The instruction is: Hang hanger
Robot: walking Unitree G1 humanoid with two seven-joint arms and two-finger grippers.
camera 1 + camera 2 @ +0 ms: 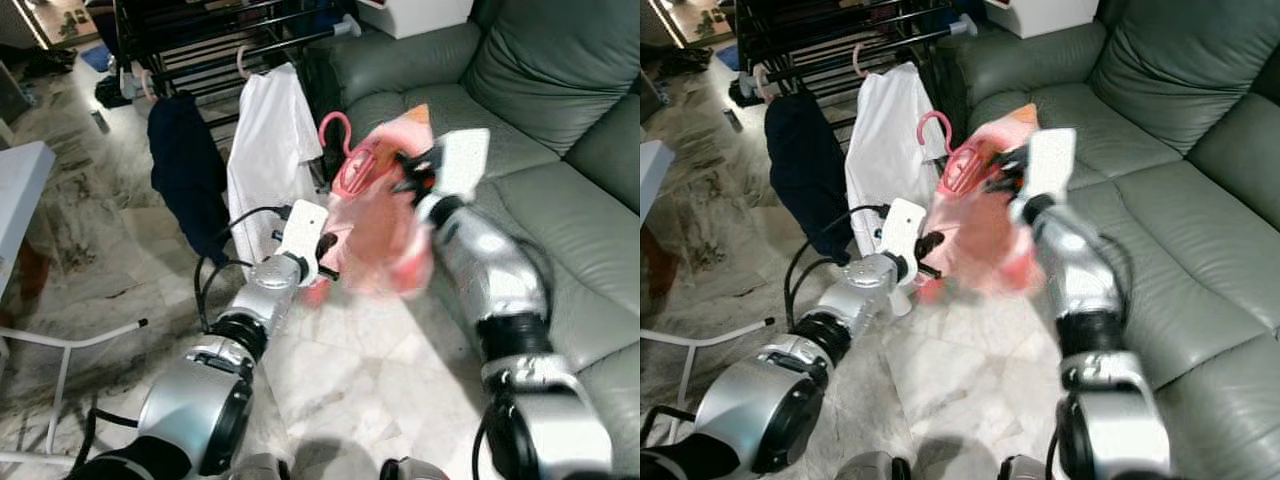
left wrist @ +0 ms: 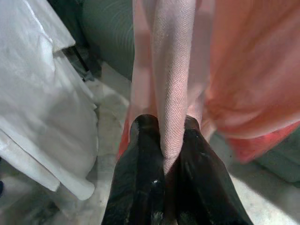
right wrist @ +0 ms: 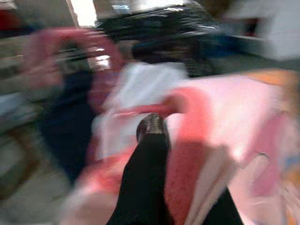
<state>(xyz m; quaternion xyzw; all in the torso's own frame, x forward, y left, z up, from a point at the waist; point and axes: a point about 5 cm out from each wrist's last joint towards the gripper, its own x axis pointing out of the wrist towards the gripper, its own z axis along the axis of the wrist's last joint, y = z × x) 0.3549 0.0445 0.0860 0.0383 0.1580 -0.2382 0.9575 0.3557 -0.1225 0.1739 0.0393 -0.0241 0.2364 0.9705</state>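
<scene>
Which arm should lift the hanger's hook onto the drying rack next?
Left, probably. The right gripper is at the pink hanger's sofa-side end, farther from the drying rack. The left gripper holds the hanger's other end through the pink garment.

Sofa (image 1: pixel 560 110) right; drying rack (image 1: pixel 210 40) left, behind garments (image 1: pixel 265 150).

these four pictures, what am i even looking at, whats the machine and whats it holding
It is a humanoid house robot with two silver arms. The two wide pictures come from cameras in its head, looking down; the two close ones come from cameras on its wrists. Its left hand is pinched shut on a pink garment and the hanger end inside it. Its right hand is up at the pink hanger carrying that garment, though blur hides the grip. Behind stands a black drying rack with a white shirt and a dark garment. A grey sofa is on the robot's right.
</scene>
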